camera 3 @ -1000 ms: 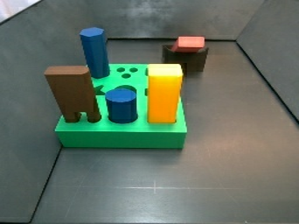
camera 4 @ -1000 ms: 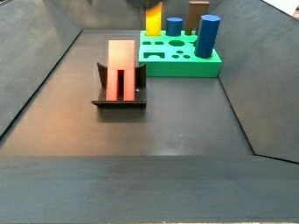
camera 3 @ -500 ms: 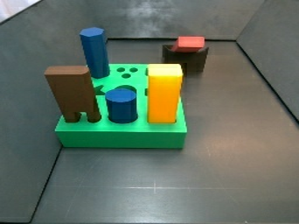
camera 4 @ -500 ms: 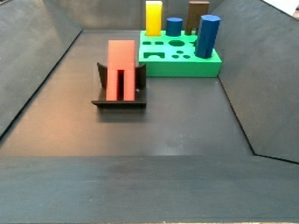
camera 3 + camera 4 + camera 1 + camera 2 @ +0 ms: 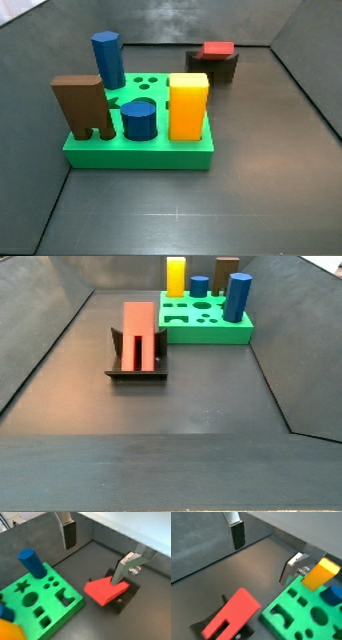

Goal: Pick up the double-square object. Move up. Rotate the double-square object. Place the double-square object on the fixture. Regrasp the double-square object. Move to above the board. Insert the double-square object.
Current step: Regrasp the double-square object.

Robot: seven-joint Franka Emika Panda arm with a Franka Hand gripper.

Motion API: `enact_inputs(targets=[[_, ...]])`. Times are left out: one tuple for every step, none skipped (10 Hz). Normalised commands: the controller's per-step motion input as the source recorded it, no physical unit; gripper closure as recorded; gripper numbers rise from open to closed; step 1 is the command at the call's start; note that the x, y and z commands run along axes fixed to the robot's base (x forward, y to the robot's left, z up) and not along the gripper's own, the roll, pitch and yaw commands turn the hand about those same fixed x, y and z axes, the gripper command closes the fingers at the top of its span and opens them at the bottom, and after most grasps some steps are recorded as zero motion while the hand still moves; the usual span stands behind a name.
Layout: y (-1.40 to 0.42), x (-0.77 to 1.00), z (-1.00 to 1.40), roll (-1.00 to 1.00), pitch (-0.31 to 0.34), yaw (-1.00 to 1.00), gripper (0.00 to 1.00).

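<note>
On the fixture (image 5: 138, 364), close beside the board (image 5: 206, 323) toward seven o'clock in a side view, the double-square object (image 5: 138, 333) is seen lying lengthwise in the notch, its stepped face up; in another side view the same red piece (image 5: 217, 48) shows end-on atop the dark block (image 5: 214, 68), at about one o'clock from the green base (image 5: 139, 145).

The gripper (image 5: 100, 547) is seen only in the wrist views; its silver fingers (image 5: 69, 534) are spread wide with nothing between the pads, so it is released and empty, and it hangs above the floor with the red piece (image 5: 105, 590) below and slightly off the midline; neither side view shows it.

The step in hand is judged to be the regrasp. For it to go well, the jaws should be centred over the piece and lined up across its narrow width; the descent should be kept straight so that no pad strikes the fixture walls; the pads should be closed on the flat flanks, not over the step, and far enough along the length that the free end can later enter its hole on the board (image 5: 298, 614).

Compared with a second ago, a blurred shape in front of the yellow block (image 5: 175, 276) is gone from a side view; the piece, fixture and pegs are unmoved.
</note>
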Motion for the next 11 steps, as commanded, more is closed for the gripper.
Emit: enact_inputs(targets=[[-0.02,0.00,0.01,1.00,0.000,0.02,0.00],[-0.02,0.00,0.01,1.00,0.001,0.02,0.00],[-0.02,0.00,0.01,1.00,0.005,0.02,0.00],[-0.02,0.00,0.01,1.00,0.013,0.03,0.00],[-0.02,0.01,0.01,1.00,0.020,0.03,0.00],[-0.02,0.03,0.00,1.00,0.030,0.03,0.00],[-0.03,0.04,0.00,1.00,0.036,0.03,0.00],[-0.03,0.05,0.00,1.00,0.054,0.04,0.00],[-0.03,0.06,0.00,1.00,0.066,0.04,0.00],[-0.04,0.08,0.00,1.00,0.093,0.05,0.00],[-0.04,0.09,0.00,1.00,0.127,0.07,0.00]])
